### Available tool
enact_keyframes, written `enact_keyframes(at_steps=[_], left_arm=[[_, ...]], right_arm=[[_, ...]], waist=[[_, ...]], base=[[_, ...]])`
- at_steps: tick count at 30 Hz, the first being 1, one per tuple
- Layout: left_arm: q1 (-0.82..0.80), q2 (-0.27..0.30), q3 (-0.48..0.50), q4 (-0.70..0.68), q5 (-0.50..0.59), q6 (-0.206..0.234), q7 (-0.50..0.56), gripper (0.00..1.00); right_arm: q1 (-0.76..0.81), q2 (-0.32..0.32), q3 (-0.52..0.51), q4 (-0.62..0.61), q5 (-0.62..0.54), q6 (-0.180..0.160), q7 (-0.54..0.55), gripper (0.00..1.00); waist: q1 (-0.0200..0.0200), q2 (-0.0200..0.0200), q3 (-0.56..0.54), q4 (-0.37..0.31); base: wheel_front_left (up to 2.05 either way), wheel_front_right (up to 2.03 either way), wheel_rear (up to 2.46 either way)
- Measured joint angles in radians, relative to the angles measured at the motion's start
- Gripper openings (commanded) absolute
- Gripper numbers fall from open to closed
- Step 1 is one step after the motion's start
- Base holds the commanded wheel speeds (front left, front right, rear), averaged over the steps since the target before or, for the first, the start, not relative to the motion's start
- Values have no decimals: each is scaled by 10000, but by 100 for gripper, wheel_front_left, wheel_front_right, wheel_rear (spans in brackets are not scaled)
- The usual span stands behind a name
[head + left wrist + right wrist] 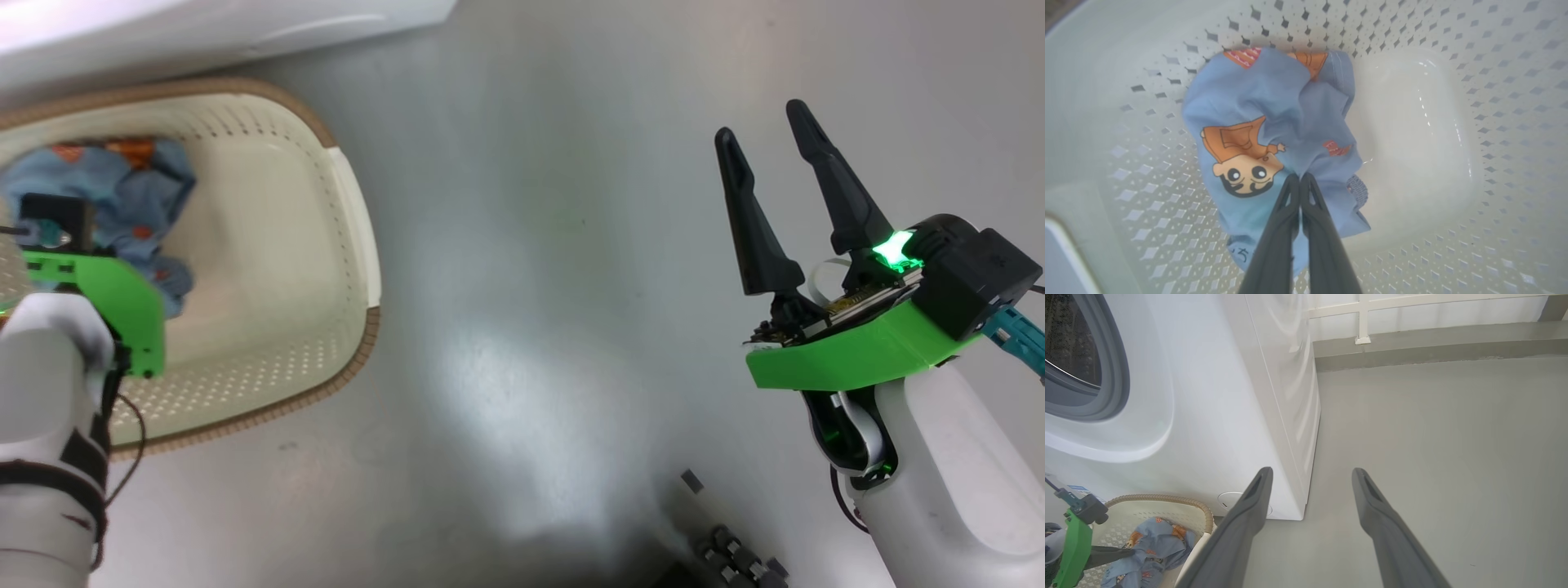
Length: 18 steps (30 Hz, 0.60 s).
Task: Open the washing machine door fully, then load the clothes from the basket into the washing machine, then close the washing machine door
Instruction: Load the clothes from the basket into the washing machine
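I had my left pincer [1300, 177] clamped on the clothes [1265, 122] in the basket [1453, 41]; my right pincer [761, 121] stood apart above the floor [531, 245].

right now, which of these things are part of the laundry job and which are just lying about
In the job: clothes, pinched in the shut left claw; basket holding them; washing machine beside it.
Just there: grey floor; white railing behind; right claw, open and holding nothing.
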Motion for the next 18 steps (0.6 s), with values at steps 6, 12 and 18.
enact_keyframes(at_steps=[6,12,18], left_arm=[[124,-443,184,4,-418,-15,-1151,0],[748,-823,357,8,-773,-117,-2132,0],[1297,-1154,479,13,-1154,-293,-2811,0]], right_arm=[[35,-46,-50,58,0,0,0,100],[291,-94,-77,211,0,0,2,100],[793,-157,-123,399,0,0,2,100]], waist=[[0,0,-626,233],[0,0,-1403,470],[0,0,-2271,693]], base=[[0,0,0],[0,0,0],[0,0,0]])
